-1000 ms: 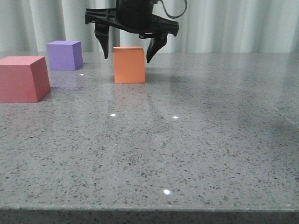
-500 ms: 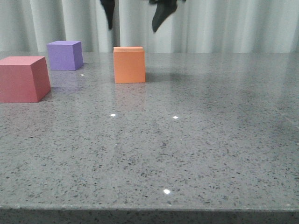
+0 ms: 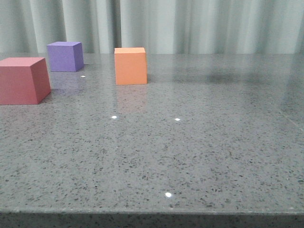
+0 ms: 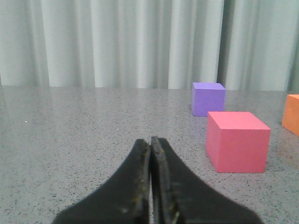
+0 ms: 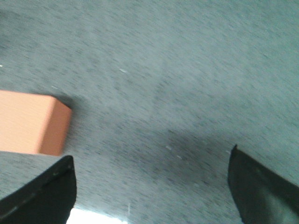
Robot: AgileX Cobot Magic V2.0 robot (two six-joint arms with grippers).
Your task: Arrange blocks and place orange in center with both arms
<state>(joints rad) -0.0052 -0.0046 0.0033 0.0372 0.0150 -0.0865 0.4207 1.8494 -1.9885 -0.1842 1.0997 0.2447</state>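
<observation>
Orange cube (image 5: 30, 122) clear of right end effector (image 5: 152, 186)

- A grey speckled stone-look table (image 3: 199, 152) fills the lower part of the front view, its glossy top carrying a few small bright light spots.
- A pale, pleated curtain (image 3: 213, 26) hangs behind the table's far edge, spanning the full width; it shows likewise behind the table in the left wrist view.
</observation>
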